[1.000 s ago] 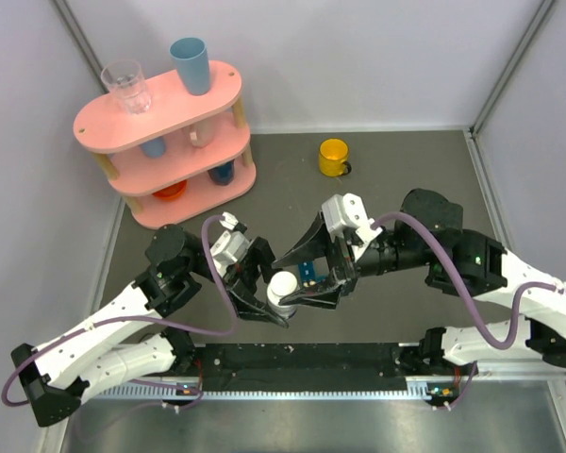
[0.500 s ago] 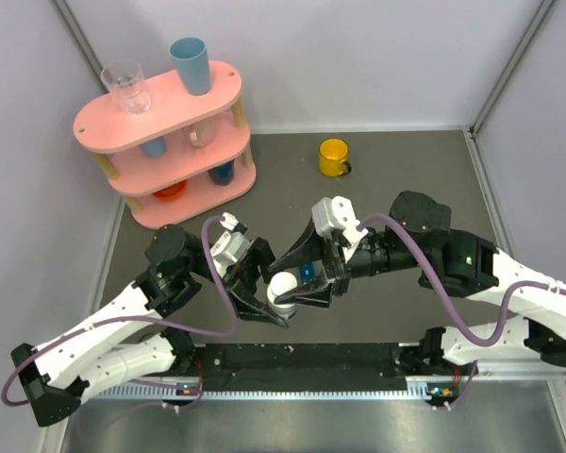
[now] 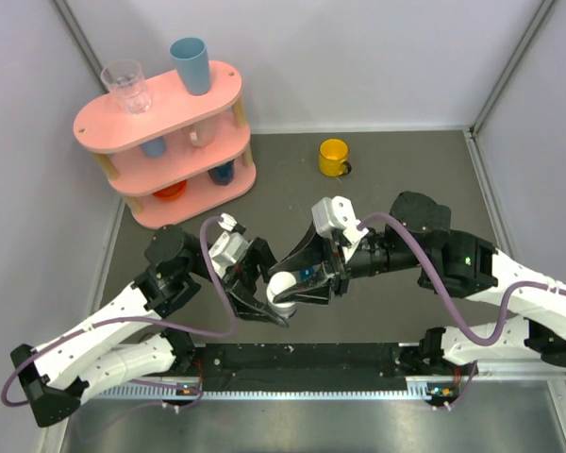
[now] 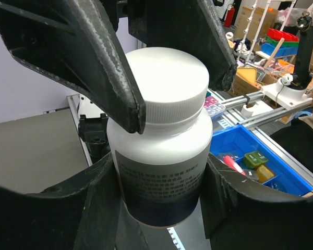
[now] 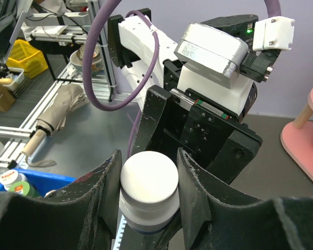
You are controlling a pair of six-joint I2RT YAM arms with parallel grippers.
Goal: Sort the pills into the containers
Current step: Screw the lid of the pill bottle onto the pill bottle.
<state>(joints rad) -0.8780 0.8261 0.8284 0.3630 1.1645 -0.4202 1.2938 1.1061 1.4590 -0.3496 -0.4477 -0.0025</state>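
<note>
1. The right gripper (image 5: 148, 182) has moved in and narrowed its fingers onto the white cap (image 4: 164, 83), now pinching its sides.
2. The left gripper (image 4: 160, 208) clamps the bottle (image 4: 161, 161) by its body (a counter-hold).
3. Unscrewing looks next. A teal sliver shows under the right gripper.

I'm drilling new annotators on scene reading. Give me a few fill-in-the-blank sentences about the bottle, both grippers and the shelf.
The left gripper holds the white plastic bottle around its ___.
The fingers of the right gripper flank the bottle's ___.
The blue plastic cup stands on the ___ tier of the pink wooden shelf.
Missing words: body; cap; top.
</note>
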